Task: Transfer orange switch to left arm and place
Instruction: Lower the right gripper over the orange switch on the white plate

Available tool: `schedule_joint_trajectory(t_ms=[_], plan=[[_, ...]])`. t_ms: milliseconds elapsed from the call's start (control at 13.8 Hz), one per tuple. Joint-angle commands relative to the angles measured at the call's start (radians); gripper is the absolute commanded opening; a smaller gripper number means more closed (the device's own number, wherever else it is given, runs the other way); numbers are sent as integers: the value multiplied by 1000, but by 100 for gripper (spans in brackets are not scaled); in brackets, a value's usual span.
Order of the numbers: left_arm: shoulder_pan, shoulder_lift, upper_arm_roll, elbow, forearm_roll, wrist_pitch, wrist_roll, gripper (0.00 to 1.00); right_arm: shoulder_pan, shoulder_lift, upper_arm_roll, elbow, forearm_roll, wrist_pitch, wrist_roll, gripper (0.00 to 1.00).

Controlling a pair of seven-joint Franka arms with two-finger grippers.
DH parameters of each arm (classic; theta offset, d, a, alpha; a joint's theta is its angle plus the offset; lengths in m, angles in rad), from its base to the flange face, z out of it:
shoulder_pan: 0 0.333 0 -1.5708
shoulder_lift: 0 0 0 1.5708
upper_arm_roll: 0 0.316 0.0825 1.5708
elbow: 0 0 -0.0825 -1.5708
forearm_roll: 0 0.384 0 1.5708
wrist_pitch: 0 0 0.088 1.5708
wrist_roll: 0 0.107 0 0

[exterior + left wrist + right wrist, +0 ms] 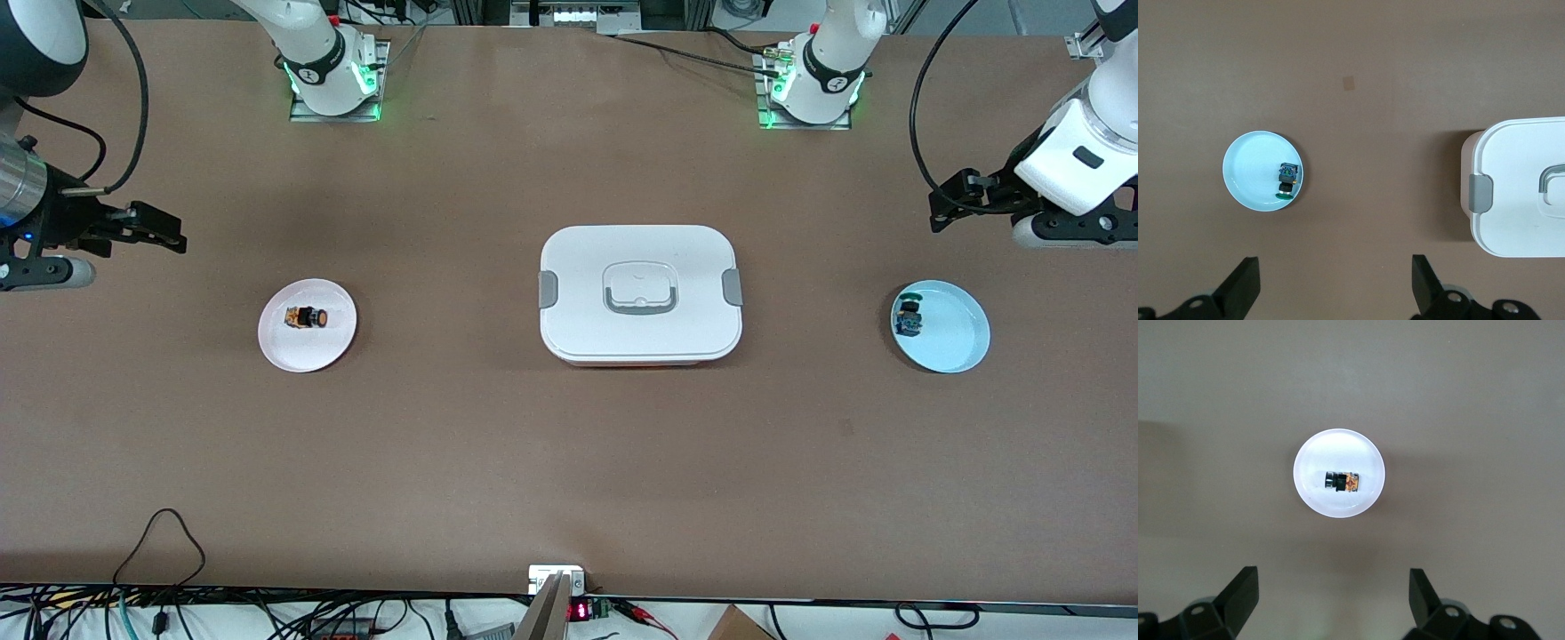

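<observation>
We saw the orange switch (306,316) lying on a white plate (307,350) toward the right arm's end of the bench (569,462), well apart from the box (640,342) at mid-bench. Both tools, right (1331,603) and left (1335,290), hung with fingers spread apart, holding nothing.

The box (640,295) stands closed at the middle of the bench (569,462), the one tall obstacle between the two plates; bare bench runs on its nearer and farther sides. Toward the right arm's end from the box lies the white plate (307,324), toward the left arm's end the blue plate (941,326); both are low, well apart from the box. The right hand (164,229) and the left hand (947,209) hang with fingers spread over bare bench, farther from the camera than the box.
</observation>
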Motion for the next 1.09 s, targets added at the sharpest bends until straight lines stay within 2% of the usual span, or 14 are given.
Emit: schedule_joint_trajectory(t_ms=[0, 435, 725, 1014], plan=[[-2, 16, -1, 32, 7, -6, 14, 100, 4, 20, 9, 4, -17, 0, 8, 100], [-2, 14, -1, 32, 8, -6, 14, 100, 6, 86, 11, 3, -18, 80, 6, 100], [0, 14, -1, 32, 8, -6, 14, 100, 41, 106, 12, -136, -10, 226, 12, 100], [0, 14, -1, 30, 8, -6, 14, 100, 41, 95, 11, -362, -10, 480, 11, 100]])
